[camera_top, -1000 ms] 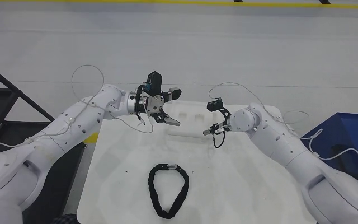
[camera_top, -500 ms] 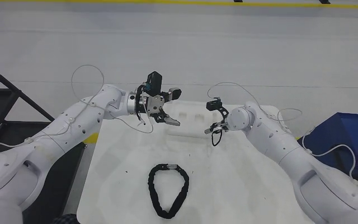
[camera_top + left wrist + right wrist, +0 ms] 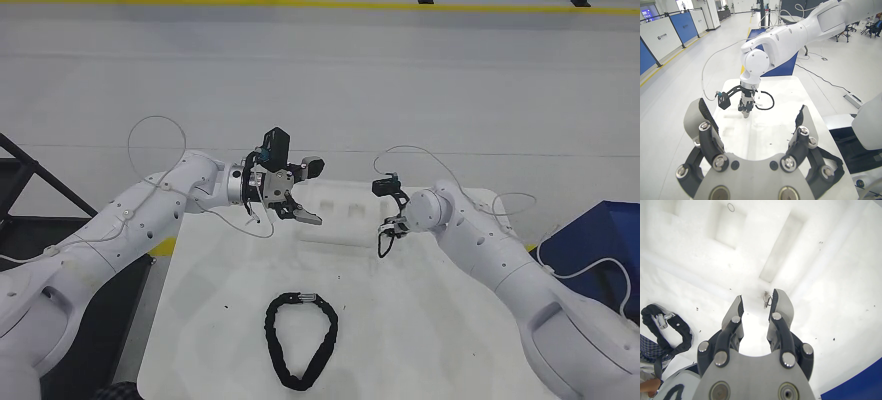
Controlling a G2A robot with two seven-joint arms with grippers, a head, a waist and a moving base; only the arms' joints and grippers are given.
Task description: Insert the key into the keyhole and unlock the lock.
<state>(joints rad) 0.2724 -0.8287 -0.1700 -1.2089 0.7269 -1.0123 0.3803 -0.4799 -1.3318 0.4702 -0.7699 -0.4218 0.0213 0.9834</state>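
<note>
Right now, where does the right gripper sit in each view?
Top view: right gripper over the table's far half, right of centre.
Left wrist view: right gripper pointing down at the foam recesses.
Right wrist view: right gripper closing, the key close beside one fingertip.
Shared landmark: the foam recesses beneath it.

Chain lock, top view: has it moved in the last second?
No. The chain lock lies in the same spot, just as close to the table's near edge.
</note>
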